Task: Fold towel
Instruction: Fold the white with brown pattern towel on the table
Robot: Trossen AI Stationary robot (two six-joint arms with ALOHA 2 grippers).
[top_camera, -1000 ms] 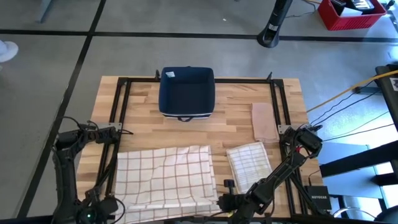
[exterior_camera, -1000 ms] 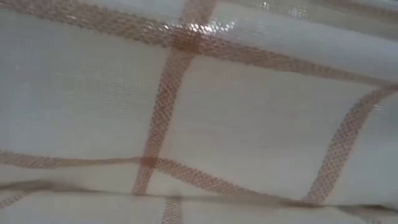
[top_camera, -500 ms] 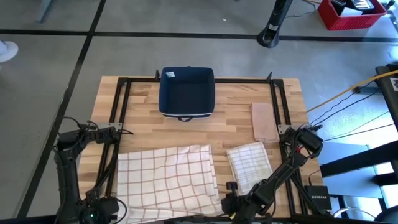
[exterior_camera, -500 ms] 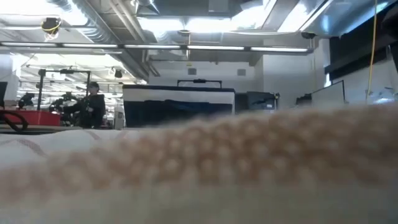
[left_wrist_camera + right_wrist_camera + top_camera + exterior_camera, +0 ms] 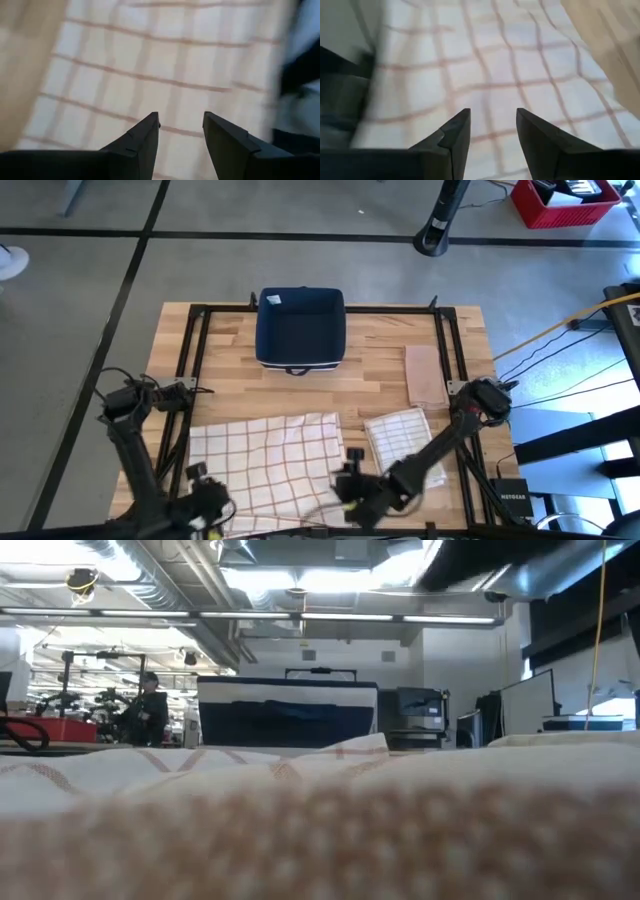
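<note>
Checked towel [image 5: 268, 458] lies spread, looks folded once, lower centre of the worktop [image 5: 380, 365]. Left pincer [image 5: 205, 498] and right pincer [image 5: 352, 480] hover over its lower edge, jaws apart, holding nothing. More folds probably left.

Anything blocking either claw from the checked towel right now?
Nothing visible. The left claw and right claw are both open with the checked towel directly ahead, no object between. The folded towel and blue bin sit off to the side.

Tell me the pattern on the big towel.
White towel with a reddish-brown grid of checks; clearest in the high view.
</note>
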